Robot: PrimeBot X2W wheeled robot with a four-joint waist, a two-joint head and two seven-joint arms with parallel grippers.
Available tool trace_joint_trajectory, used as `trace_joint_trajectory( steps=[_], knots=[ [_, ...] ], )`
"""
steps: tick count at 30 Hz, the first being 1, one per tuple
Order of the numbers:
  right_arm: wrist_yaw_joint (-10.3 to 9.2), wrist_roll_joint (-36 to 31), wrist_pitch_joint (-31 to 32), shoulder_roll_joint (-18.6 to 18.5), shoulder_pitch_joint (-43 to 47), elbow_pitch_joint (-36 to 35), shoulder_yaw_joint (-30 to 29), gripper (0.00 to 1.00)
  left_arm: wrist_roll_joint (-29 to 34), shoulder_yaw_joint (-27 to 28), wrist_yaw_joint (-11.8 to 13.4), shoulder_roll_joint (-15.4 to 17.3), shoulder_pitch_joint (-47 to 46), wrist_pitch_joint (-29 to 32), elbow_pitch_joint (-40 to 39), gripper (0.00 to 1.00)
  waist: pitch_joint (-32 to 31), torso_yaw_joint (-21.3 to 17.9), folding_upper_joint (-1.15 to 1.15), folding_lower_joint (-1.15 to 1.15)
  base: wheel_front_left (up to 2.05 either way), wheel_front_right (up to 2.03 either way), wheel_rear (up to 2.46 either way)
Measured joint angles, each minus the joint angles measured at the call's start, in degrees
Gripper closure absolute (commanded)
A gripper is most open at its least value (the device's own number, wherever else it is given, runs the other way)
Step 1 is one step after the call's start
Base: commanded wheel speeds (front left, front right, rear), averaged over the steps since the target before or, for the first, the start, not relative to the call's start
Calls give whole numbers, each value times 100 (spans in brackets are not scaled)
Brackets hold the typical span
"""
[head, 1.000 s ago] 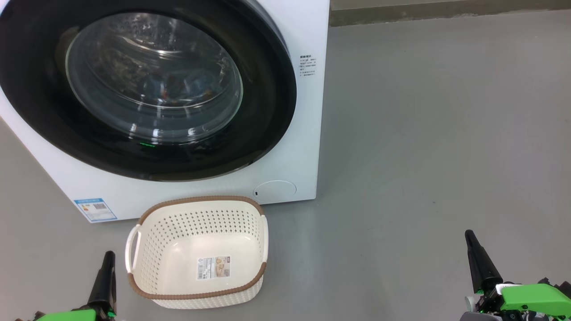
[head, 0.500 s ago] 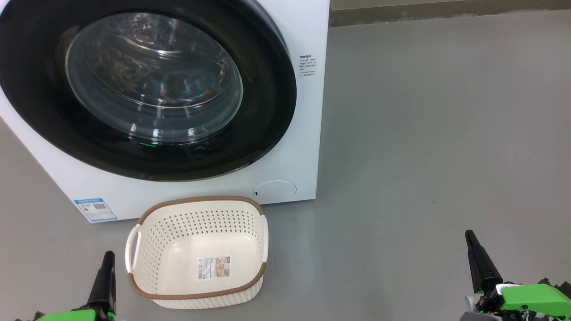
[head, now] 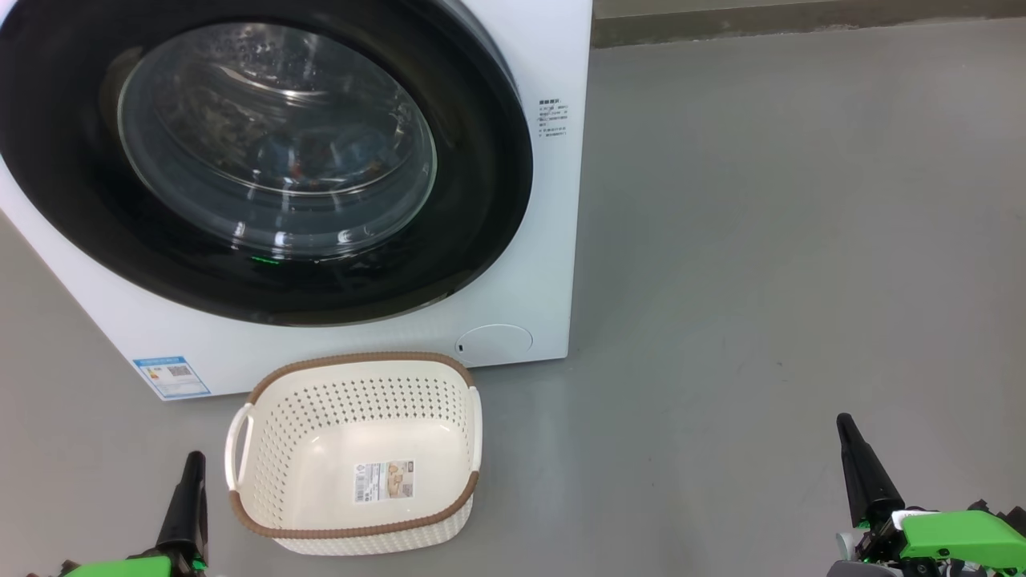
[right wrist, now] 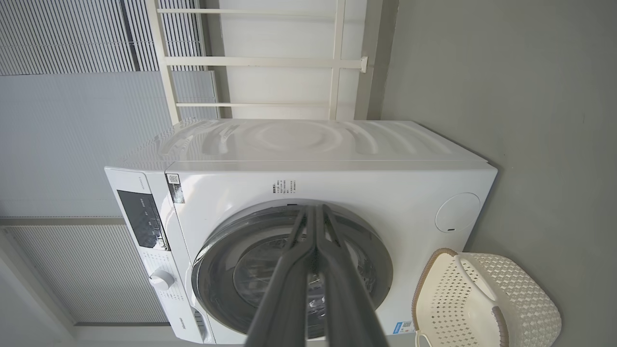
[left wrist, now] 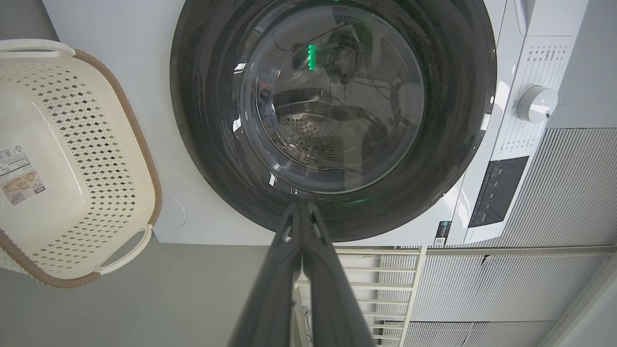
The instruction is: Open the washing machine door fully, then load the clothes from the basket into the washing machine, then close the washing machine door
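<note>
The door (head: 264,160) is shut on the washer (head: 553,240). The clothes (head: 321,156) lie inside, behind the glass. The basket (head: 353,401) sits empty on the floor. The left pincer (head: 194,465) and right pincer (head: 846,429) are pressed together, holding nothing. The job looks done, so I think no next move is needed.

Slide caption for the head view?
Washing machine door shut, clothes behind its glass; empty basket on the floor in front; left gripper and right gripper shut at the bottom corners.

White washing machine (head: 553,264), glossy black-rimmed door (head: 481,200), cream perforated brown-rimmed basket (head: 264,481)
</note>
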Motion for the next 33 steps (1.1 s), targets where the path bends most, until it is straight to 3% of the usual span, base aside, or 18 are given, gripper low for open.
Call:
trace_joint_trajectory(
  steps=[33],
  knots=[
    [0, -7, 42, 18, 0, 1, -42, 100, 7, 26, 0, -41, -1, 42, 1, 100, 0, 0, 0, 0, 0, 0, 0]
  ],
)
